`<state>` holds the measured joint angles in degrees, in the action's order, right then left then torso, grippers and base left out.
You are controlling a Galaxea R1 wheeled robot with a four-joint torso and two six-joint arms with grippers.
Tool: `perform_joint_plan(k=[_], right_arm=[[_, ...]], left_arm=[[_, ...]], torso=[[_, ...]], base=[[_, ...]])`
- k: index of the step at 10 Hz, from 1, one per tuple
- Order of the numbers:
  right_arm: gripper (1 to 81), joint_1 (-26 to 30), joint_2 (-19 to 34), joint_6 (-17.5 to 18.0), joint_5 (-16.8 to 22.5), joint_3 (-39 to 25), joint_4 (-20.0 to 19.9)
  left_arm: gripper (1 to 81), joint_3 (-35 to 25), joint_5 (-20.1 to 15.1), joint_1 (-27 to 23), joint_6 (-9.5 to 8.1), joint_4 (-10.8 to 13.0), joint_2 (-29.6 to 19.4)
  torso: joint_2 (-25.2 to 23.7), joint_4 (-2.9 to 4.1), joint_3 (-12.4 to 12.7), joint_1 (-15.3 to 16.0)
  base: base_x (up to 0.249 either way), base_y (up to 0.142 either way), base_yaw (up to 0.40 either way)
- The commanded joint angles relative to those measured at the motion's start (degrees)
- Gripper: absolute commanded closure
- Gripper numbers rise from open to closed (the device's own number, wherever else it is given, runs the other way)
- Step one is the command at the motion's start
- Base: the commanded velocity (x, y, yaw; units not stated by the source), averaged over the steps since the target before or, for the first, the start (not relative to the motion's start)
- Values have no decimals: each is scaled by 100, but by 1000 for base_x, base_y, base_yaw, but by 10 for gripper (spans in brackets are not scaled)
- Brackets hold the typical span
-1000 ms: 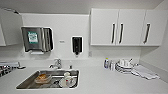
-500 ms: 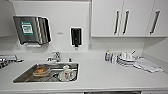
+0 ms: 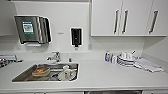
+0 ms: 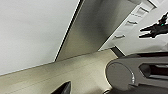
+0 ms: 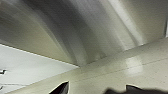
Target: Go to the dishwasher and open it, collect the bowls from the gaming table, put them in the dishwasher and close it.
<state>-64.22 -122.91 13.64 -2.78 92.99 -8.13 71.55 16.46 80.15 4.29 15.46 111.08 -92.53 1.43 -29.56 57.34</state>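
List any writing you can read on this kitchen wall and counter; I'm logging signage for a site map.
No text can be read here.
Green-and-white label on the steel paper towel dispenser: too blurred to read.
Small mark on the white wall beside the black soap dispenser: too small to read.
Label on the small bottle: blurred, unreadable.

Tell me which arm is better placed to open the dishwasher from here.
Right, tentatively: in the head view a darker grey strip under the counter, possibly the dishwasher's front, lies right of centre and right of the sink. I cannot make out its handle, so confirm first.
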Motion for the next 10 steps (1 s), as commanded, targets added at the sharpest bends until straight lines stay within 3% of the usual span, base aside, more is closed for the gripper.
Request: perform_joint_plan(k=[1,2,4,9,10], right_arm=[[10,616,290,60,172,-115,-66],[10,624,299,60,172,-124,-66],[10,887,553,235,346,-378,-48],[10,1626,1239,306,1025,-1214,-48],[10,1731,1283,306,1087,-1336,-48]], left_arm=[[10,-168,-90,-364,2,133,-279],[10,-167,-90,-364,2,133,-270],[10,-167,-81,-364,2,133,-235],[10,-158,-72,-364,2,124,-173],[10,-150,-72,-364,2,115,-173]], torso=[[-556,0,0,356],[-186,0,0,116],[-509,0,0,315],[-579,0,0,354],[-579,0,-140,354]], base=[[0,0,0],[0,0,0],[0,0,0],[0,0,0],[0,0,0]])
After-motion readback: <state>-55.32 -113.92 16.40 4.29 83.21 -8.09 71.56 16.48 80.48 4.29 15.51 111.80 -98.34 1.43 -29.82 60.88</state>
